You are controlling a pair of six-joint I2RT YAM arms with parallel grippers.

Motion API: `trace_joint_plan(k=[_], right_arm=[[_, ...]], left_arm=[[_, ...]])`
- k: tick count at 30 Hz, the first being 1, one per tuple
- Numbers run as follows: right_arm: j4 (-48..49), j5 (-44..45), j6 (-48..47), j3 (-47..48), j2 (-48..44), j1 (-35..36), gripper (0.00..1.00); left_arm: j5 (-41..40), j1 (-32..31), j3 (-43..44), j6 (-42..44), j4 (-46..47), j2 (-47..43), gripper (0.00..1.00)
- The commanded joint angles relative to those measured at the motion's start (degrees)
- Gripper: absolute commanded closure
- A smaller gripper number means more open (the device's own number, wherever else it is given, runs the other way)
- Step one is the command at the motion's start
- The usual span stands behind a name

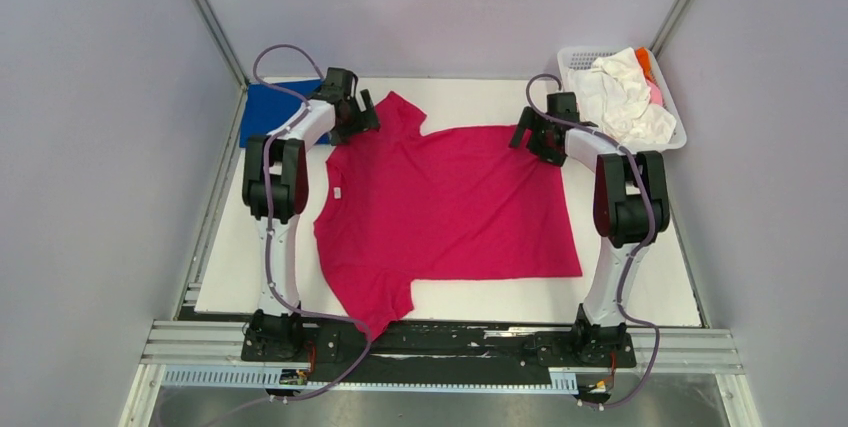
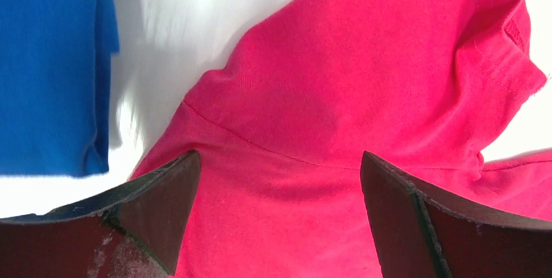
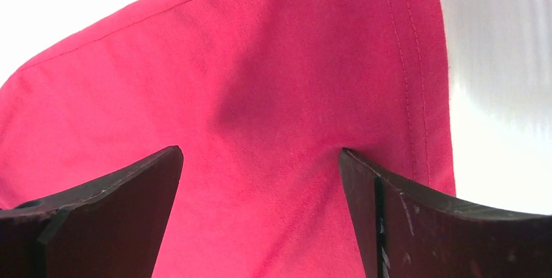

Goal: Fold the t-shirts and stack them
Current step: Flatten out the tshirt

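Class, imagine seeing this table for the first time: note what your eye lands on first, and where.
A plain magenta-red cloth t-shirt lies spread across the middle of the white table. The open left gripper is over its far sleeve, the open right gripper over its far hem corner. A folded royal-blue t-shirt lies far left, a white plastic lattice basket of clothes far right.

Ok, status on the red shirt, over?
Both open: left gripper over far sleeve, right gripper over far hem corner. Magenta shirt spread flat, unfolded. Blue shirt beside left gripper, not blocking.
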Motion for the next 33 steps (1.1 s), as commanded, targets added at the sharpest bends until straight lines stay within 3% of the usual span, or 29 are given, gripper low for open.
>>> trace_joint_plan(k=[1, 11, 17, 25, 33], right_arm=[[-1.68, 2.59, -0.37, 4.11, 4.17, -1.59, 0.00], [-2.27, 2.05, -3.72, 12.50, 6.53, -2.21, 0.00], [-2.56, 0.60, -6.42, 12.81, -1.54, -1.28, 0.00], [-2.20, -3.83, -5.55, 3.49, -16.43, 0.30, 0.00], [-1.88, -2.41, 2.76, -13.01, -33.59, 0.48, 0.00]], left_arm=[[0.03, 1.19, 7.77, -0.18, -4.28, 6.14, 0.00], [2.29, 1.50, 28.89, 1.61, -10.31, 18.15, 0.00], [3.88, 0.14, 29.78, 5.20, -8.85, 10.79, 0.00], [-2.07, -5.33, 11.25, 9.50, -5.35, -13.51, 0.00], [-9.66, -13.81, -22.86, 4.67, -2.21, -42.28, 0.00]])
